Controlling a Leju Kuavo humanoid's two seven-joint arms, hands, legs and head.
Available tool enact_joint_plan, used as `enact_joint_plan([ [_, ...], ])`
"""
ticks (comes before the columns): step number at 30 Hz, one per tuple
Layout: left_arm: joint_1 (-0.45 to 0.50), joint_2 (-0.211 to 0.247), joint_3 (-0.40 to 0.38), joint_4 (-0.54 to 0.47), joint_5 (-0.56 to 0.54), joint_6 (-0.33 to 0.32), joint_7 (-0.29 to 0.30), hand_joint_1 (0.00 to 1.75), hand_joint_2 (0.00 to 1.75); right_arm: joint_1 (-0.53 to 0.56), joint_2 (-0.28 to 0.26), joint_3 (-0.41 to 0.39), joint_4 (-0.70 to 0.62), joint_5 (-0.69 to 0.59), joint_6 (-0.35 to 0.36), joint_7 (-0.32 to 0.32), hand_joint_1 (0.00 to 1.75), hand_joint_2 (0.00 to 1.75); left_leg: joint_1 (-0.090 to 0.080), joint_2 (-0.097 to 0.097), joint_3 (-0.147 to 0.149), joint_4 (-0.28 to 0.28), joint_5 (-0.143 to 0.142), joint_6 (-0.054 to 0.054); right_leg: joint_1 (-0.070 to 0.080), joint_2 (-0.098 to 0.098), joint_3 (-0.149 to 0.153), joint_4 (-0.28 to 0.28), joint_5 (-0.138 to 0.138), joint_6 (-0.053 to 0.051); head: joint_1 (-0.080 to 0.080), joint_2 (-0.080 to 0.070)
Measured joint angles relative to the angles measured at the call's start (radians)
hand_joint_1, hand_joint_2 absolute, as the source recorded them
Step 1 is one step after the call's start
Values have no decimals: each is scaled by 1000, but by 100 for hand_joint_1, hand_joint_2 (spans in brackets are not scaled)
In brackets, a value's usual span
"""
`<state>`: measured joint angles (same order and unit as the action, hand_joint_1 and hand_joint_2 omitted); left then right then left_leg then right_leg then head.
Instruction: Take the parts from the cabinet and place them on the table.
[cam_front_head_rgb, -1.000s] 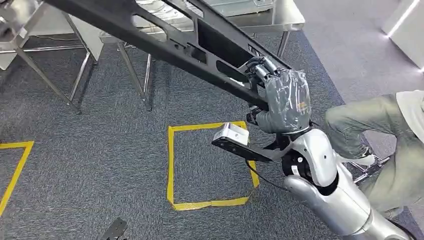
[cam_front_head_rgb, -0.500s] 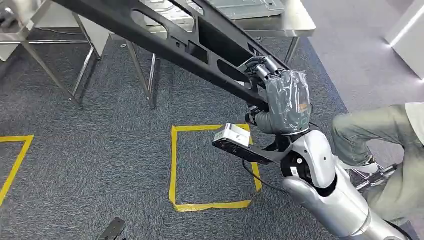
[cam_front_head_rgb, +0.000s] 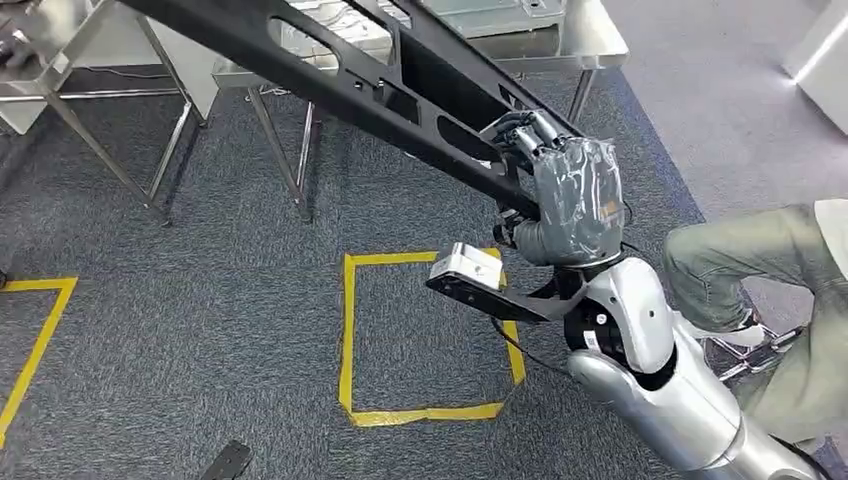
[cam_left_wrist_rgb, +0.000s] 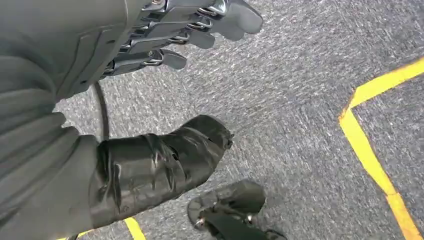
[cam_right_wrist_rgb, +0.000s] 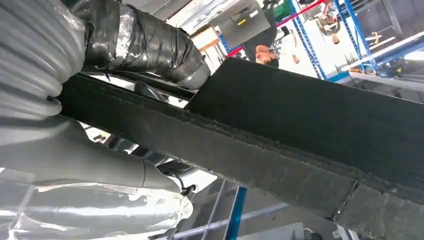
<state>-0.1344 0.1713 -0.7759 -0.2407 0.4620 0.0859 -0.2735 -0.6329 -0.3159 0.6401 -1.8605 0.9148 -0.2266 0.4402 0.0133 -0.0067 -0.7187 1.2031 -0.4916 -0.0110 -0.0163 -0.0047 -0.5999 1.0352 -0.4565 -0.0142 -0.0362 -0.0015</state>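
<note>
The right hand (cam_front_head_rgb: 572, 200) grips a long black frame part (cam_front_head_rgb: 330, 75), fingers (cam_front_head_rgb: 520, 130) wrapped round it, above grey carpet (cam_front_head_rgb: 200, 300) near a steel desk (cam_front_head_rgb: 560, 45); the left hand (cam_left_wrist_rgb: 150, 55) hangs empty, fingers spread.

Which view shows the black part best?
The head view: the black part runs as a long slotted panel from the metal table down to the right hand gripping it. The right wrist view shows just a close stretch of its edge; the left wrist view looks at the carpet.
</note>
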Motion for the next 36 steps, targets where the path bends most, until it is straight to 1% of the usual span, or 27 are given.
enact_joint_plan([
  [1,-1,0,0,0,0,0,0,0,175,0,0,0,0,0,0,0,175,175,0,2,45,-95,47,2,-1,0,5,0,-4,4,0,0],
  [2,-1,0,0,0,0,-1,0,0,175,0,0,0,0,0,0,0,175,175,0,6,73,-161,54,5,-1,0,8,0,-7,9,0,0],
  [3,-2,0,0,0,0,-2,0,0,175,-3,0,0,0,0,0,0,175,175,-7,5,85,-171,44,8,7,1,4,3,-8,14,1,0],
  [4,-4,0,0,0,0,-3,0,0,175,-3,0,0,0,0,1,0,175,175,-8,1,81,-169,45,17,6,1,3,0,-8,18,0,0],
  [6,-1,0,0,0,1,-4,0,0,175,-4,0,0,0,0,2,0,175,175,-8,1,81,-169,42,25,6,0,9,-6,-9,27,2,0],
  [8,-1,0,0,0,1,-7,0,0,175,-4,0,0,0,0,3,0,175,175,-3,0,93,-181,45,38,2,0,1,18,-26,38,3,0],
  [9,-1,0,0,0,1,-8,0,0,175,-6,0,0,0,0,5,0,175,175,-2,0,97,-183,43,44,5,0,-18,62,-51,39,5,0],
  [11,-3,1,0,0,2,-11,0,0,175,-7,0,0,0,0,8,0,175,175,-5,0,101,-182,39,53,6,1,-101,223,-121,40,4,0],
  [12,-3,1,0,0,2,-13,0,0,175,-5,0,0,1,-1,11,0,175,175,-7,0,103,-182,36,57,6,1,-141,290,-138,39,4,0],
  [13,-3,1,0,0,2,-14,0,0,175,-4,0,0,1,-1,11,0,175,175,-9,-1,105,-181,34,59,7,1,-162,315,-131,38,4,0],
  [14,-2,1,0,0,2,-14,0,0,175,-3,0,0,2,-1,12,0,175,175,-10,-3,108,-181,32,59,7,2,-158,290,-100,34,5,0],
  [15,-2,0,0,0,2,-15,0,0,175,-4,0,0,3,-1,12,0,175,175,-11,-6,113,-180,28,59,8,2,-133,229,-55,29,5,0],
  [17,-3,0,0,0,2,-15,0,0,175,-6,0,0,3,-1,12,0,175,175,-13,-12,122,-179,22,57,18,3,-56,57,37,10,5,0],
  [18,-2,-1,0,0,2,-16,0,0,175,-7,0,0,3,-1,12,0,175,175,-12,-12,122,-180,20,55,21,4,-40,23,25,1,3,0],
  [19,-3,-1,0,0,2,-17,0,0,175,-9,0,0,3,-1,12,0,175,175,-20,-14,116,-174,18,48,22,3,-28,-5,25,4,4,0],
  [21,-1,-1,0,0,2,-17,2,0,175,-9,0,0,3,-1,12,0,175,175,-12,-13,116,-183,21,39,27,4,-30,-1,25,3,4,0],
  [23,0,0,0,0,2,-18,2,0,175,-9,0,0,3,-1,12,0,175,175,-17,-12,118,-188,12,29,9,2,-13,-26,33,-3,5,0],
  [24,-1,-1,0,0,2,-19,1,0,175,-11,2,0,3,-1,13,0,175,175,-15,-8,114,-162,-3,22,10,1,-5,-33,33,-4,3,0],
  [25,-3,0,0,0,2,-21,1,0,175,-15,3,1,4,-1,14,0,175,175,-12,-7,85,-102,-33,16,10,1,-2,-34,32,-6,1,0],
  [27,-5,0,0,0,2,-23,1,0,175,-16,3,2,5,-2,19,0,175,175,-9,-6,0,53,-89,8,9,-1,0,-34,27,-10,1,0],
  [28,-1,0,0,0,4,-24,2,0,175,-14,3,3,6,-3,21,0,175,175,-6,-5,-32,101,-93,3,9,-1,2,-34,25,-11,2,0],
  [29,2,0,0,0,5,-24,2,0,175,-12,3,3,6,-3,23,0,175,175,-3,-4,-39,99,-74,0,8,0,4,-33,22,-10,0,0],
  [30,4,0,0,0,5,-24,2,0,175,-10,3,3,6,-3,24,0,175,175,1,-3,-26,55,-36,-3,7,1,8,-32,19,-8,2,0],
  [32,2,0,0,0,5,-26,2,0,175,-10,3,3,7,-3,24,0,175,175,8,3,52,-117,62,-8,3,1,18,-27,9,1,1,0],
  [33,2,0,0,0,5,-27,2,0,175,-11,3,3,7,-3,24,0,175,175,10,6,74,-172,65,-10,4,1,19,-25,3,7,1,0],
  [34,-1,0,0,0,5,-29,2,0,175,-12,3,3,7,-3,24,0,175,175,1,3,88,-192,54,-1,11,3,15,-19,-1,14,-1,0],
  [36,0,0,0,0,5,-29,2,0,175,-11,3,3,8,-3,26,0,175,175,1,1,84,-184,48,15,12,3,17,-24,-5,23,-1,0],
])
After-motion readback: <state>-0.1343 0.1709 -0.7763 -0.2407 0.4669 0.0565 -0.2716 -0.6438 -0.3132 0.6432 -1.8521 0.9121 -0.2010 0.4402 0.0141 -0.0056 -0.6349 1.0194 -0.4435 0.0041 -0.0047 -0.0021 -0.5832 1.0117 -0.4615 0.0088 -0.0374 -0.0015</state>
